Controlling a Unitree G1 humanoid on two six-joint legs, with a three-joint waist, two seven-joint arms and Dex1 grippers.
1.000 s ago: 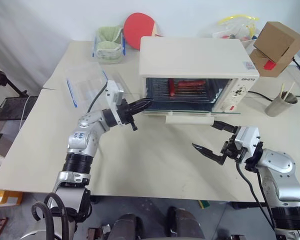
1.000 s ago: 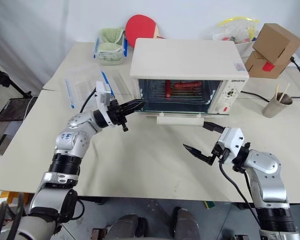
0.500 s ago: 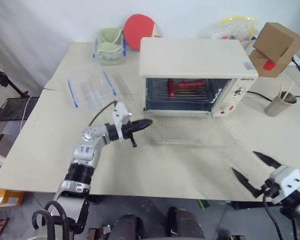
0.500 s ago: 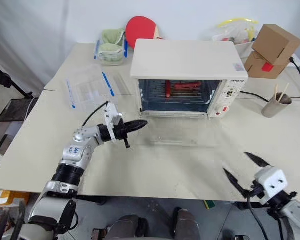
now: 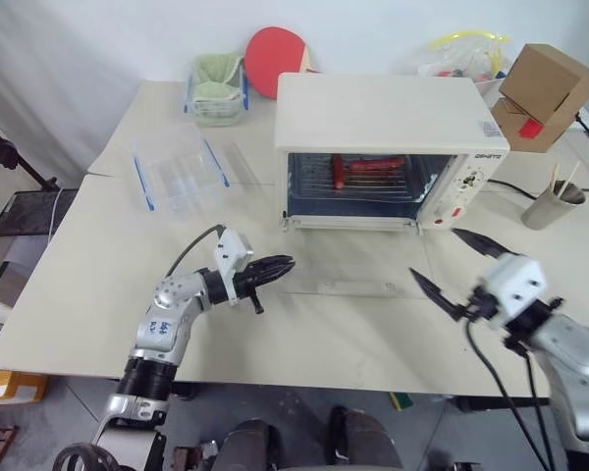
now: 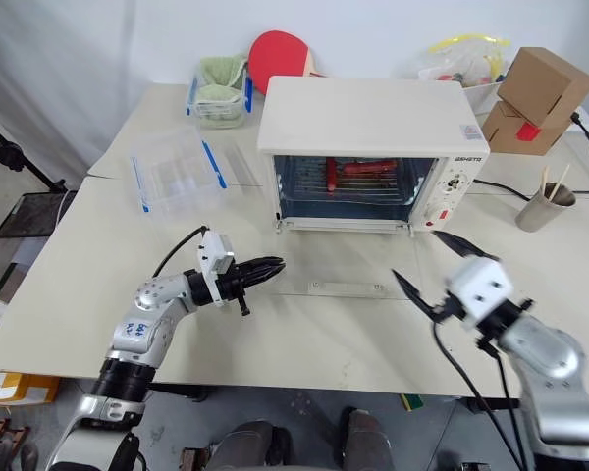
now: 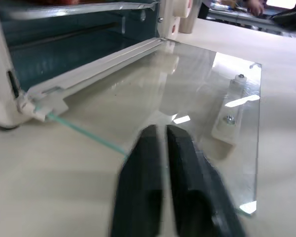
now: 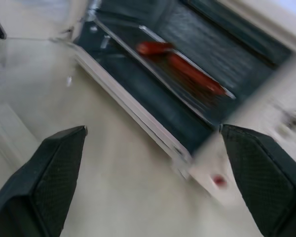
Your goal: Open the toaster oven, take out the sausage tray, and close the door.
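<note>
The cream toaster oven [image 5: 378,113] stands at the back of the table. Its glass door [image 5: 358,257] lies folded down flat on the table, with the bar handle [image 5: 358,287] underneath. Inside, two red sausages [image 5: 368,167] lie on the sausage tray [image 8: 138,47], also seen in the right wrist view. My left gripper [image 5: 283,265] hovers level at the door's left front corner, its fingers [image 7: 143,163] a narrow slit apart with nothing between them. My right gripper [image 5: 435,257] stands wide open and empty by the door's right edge, pointing at the oven's opening.
A clear container with blue clips [image 5: 177,172] sits left of the oven. Behind it are another container [image 5: 216,86] and a red paddle [image 5: 275,54]. A cardboard box [image 5: 545,88] and a cup with sticks [image 5: 550,206] stand at the right. A black cable [image 5: 510,186] runs behind the oven.
The door has swung from half open down flat onto the table. My left gripper sank and drew back toward me. My right gripper dropped to the table's front edge, then came back beside the door.
</note>
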